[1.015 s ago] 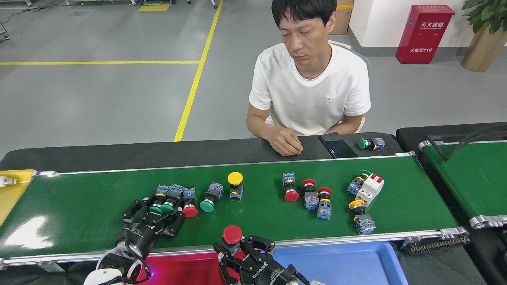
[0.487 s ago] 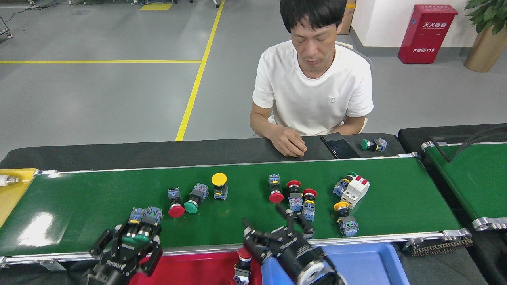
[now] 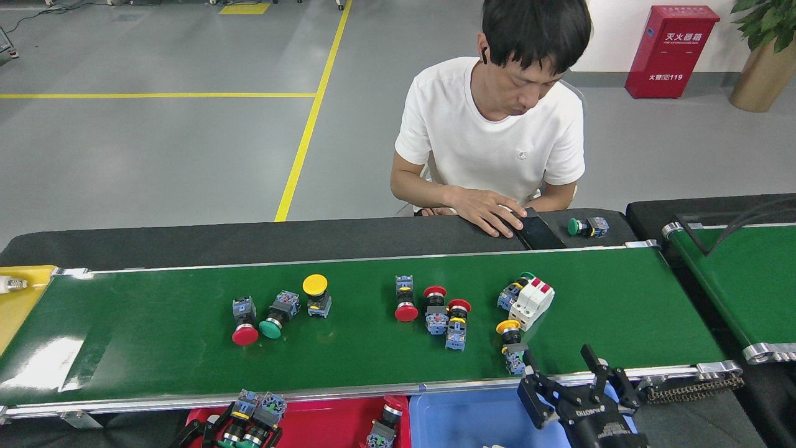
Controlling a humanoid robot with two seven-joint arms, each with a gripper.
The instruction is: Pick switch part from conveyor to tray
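Room: grey factory floor with yellow lines, a red cabinet [image 3: 671, 50] and a potted plant [image 3: 762, 56] at the far right.
Worktop: black worktop [image 3: 249, 239] along the far side of the conveyor [image 3: 155, 323]; a person [image 3: 497, 137] sits behind it, one hand [image 3: 491, 211] now touching a phone [image 3: 540, 229], head bent lower than half a second ago.
Belt load: the switches have drifted left since the earlier frame; a red switch [image 3: 244, 320], green switch [image 3: 278, 311] and yellow switch [image 3: 317, 294] lie left of centre, a second cluster with a white breaker [image 3: 532, 303] right of centre.
Left tool: the left tool [image 3: 245, 429] has pulled back off the belt and sits over the red tray [image 3: 323, 423], clenched around two green-capped switches [image 3: 252, 415].
Tray contents: a red-capped switch [image 3: 387, 420] lies in the red tray near its right wall.
Right tool: the right tool [image 3: 575, 373] has swung right, above the blue tray [image 3: 472, 417] at the belt's near rail, fingers spread and empty, just right of a yellow-capped switch [image 3: 511, 339].
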